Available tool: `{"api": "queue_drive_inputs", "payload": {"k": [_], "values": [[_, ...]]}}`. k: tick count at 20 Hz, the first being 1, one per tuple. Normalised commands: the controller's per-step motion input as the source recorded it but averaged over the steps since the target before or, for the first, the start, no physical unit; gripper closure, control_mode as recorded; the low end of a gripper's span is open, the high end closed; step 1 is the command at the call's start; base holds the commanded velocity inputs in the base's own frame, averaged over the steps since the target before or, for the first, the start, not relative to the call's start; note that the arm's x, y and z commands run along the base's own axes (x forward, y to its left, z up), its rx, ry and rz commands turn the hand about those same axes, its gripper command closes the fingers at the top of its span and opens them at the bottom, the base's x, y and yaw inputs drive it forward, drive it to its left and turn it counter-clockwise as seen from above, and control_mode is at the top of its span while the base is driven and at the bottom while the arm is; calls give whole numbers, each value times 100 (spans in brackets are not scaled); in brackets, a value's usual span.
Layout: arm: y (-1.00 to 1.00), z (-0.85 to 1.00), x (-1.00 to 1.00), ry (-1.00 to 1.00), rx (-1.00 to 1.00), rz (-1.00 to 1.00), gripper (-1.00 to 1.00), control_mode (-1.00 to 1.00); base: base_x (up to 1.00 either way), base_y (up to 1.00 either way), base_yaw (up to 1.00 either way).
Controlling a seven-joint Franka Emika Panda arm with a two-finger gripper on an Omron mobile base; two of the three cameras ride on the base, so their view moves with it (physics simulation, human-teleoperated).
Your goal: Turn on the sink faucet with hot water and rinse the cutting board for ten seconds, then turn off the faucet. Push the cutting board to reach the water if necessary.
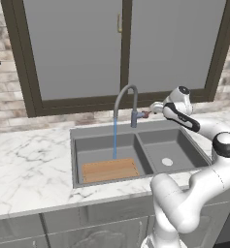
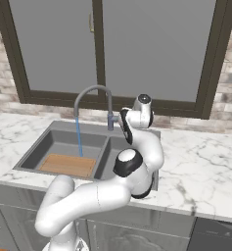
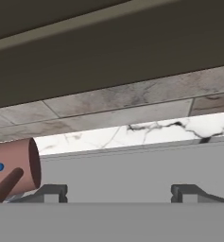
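Open gripper (image 3: 118,193), faucet lever (image 3: 14,173) beside it

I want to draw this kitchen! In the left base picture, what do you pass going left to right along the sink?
Cutting board → water → faucet → white drain → robot arm.

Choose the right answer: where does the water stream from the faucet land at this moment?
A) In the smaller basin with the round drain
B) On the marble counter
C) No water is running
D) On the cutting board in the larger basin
D: the water falls straight from the sink faucet onto the back edge of the cutting board in the larger basin.
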Motion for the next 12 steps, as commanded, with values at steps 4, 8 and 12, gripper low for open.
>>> {"api": "queue_drive_inputs", "payload": {"k": [4,8,12], "values": [[28,0,0,0,0,0,-100,-100,0,0,0],[34,-2,0,0,0,0,-100,-100,0,0,0],[35,-6,0,0,0,0,-100,-100,0,0,0]]}}
